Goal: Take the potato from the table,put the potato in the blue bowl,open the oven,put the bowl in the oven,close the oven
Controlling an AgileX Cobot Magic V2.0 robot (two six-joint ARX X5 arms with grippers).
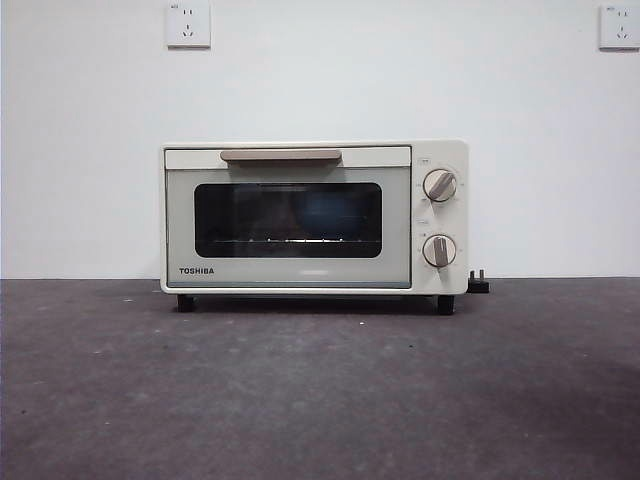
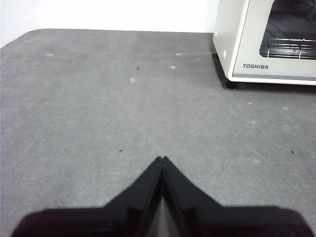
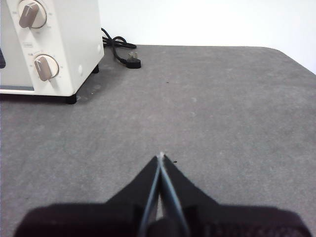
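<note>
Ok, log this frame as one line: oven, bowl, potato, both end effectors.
oven: door shut, on table | bowl: bluish shape behind oven glass | potato: not visible | left end effector: shut, empty | right end effector: shut, empty

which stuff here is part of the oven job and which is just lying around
Part of the job:
- oven, door shut
- something blue behind the oven's glass, maybe the bowl; cannot tell
- table
- left gripper, jaws shut
- right gripper, jaws shut

Just there:
- power cord and plug beside the oven
- wall sockets
</note>
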